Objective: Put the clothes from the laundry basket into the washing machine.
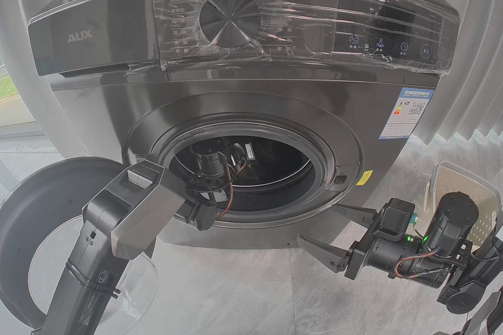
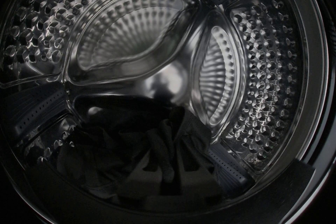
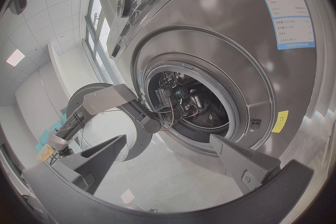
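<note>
The grey front-loading washing machine [image 1: 293, 105] stands with its round door [image 1: 36, 226] swung open to the left. My left arm [image 1: 136, 210] goes through the opening, and its wrist [image 1: 209, 163] sits inside the drum mouth. A heap of dark clothes [image 2: 140, 151] lies on the bottom of the perforated steel drum [image 2: 273, 70]. My right gripper [image 1: 335, 231] hangs open and holds nothing, low in front of the machine and to the right of the opening. The pale laundry basket [image 1: 461, 184] stands on the floor at the right, partly hidden behind the right arm.
Grey tiled floor [image 1: 251, 289] spreads in front of the machine. A pleated curtain [image 1: 471, 105] hangs behind the basket on the right. The open door takes up the floor space at the left.
</note>
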Tool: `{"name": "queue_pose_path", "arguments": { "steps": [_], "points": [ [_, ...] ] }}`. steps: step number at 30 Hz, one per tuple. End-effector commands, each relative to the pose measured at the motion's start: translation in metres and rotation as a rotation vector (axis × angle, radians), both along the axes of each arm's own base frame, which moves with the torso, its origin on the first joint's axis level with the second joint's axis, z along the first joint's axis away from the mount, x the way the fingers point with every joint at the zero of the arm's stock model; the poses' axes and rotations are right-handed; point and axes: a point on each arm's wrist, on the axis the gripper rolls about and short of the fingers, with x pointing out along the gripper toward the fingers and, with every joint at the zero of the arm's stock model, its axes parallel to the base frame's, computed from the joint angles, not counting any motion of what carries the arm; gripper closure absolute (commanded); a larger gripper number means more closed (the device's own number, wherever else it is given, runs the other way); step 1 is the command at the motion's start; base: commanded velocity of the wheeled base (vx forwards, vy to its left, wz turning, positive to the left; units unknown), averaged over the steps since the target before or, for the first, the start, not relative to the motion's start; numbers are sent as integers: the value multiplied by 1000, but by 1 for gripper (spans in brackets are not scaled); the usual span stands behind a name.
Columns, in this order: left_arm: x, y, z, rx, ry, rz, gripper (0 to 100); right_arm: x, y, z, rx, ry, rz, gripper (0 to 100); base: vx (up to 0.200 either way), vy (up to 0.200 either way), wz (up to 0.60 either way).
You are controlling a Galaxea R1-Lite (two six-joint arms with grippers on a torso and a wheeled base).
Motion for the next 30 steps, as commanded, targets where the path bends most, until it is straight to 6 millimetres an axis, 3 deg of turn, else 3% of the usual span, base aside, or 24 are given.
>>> {"name": "queue_pose_path", "arguments": {
  "steps": [1,9,15,30],
  "points": [
    [0,0,-1,-1,2,0,0,0,0,0,-1,-1,1,0,0,0,0],
    [-5,-4,0,-5,9,-12,0,0,0,0,-1,-1,1,0,0,0,0],
    [-26,-11,10,7,44,-45,0,0,-1,0,0,-3,0,0,0,0,0],
    [-145,-26,18,90,198,-219,0,-2,-2,4,9,-15,0,0,0,0,0]
  ]
}}
